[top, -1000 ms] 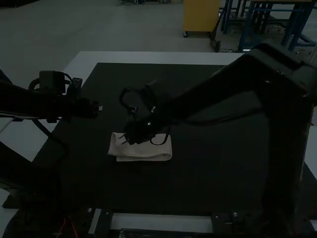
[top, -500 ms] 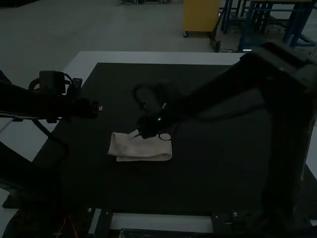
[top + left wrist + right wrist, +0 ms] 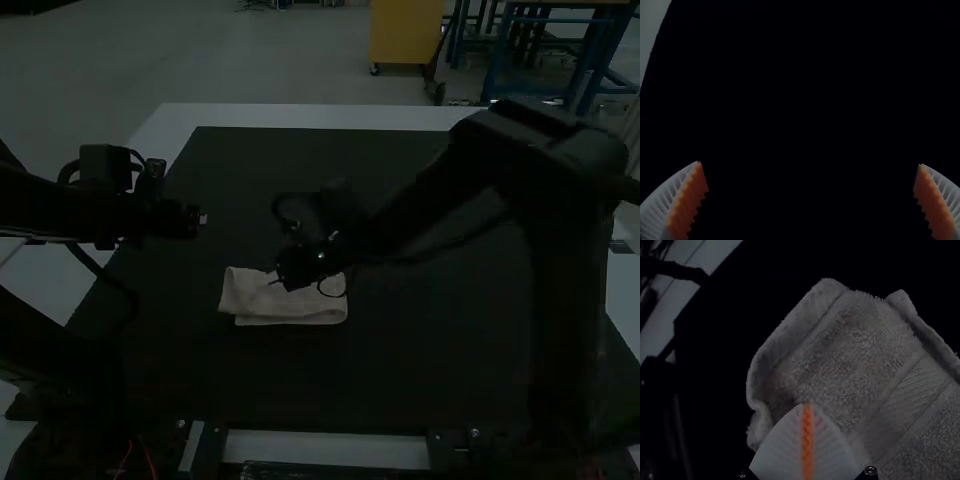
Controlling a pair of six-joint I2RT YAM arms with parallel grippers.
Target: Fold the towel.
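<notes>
A light towel [image 3: 290, 306] lies folded into a small rectangular bundle on the dark mat. My right gripper [image 3: 276, 284] is over its far part, and the arm hides some of the cloth. In the right wrist view the towel [image 3: 855, 345] shows raised edges and a woven band; my right gripper [image 3: 807, 407] is shut in front of it, pads together, with no cloth visible between them. Off to the left of the towel, above the mat, is my left gripper [image 3: 203, 218]. Its own wrist view shows the left gripper [image 3: 809, 164] wide open, nothing between the fingers.
The dark mat [image 3: 430, 340] covers most of the white table [image 3: 310, 116]. The right arm spans the mat's right half, reaching toward the middle. The left arm and its cables stand along the left edge.
My right gripper has shifted to the right over the towel, uncovering more of its left part. The towel and the left arm look unmoved.
</notes>
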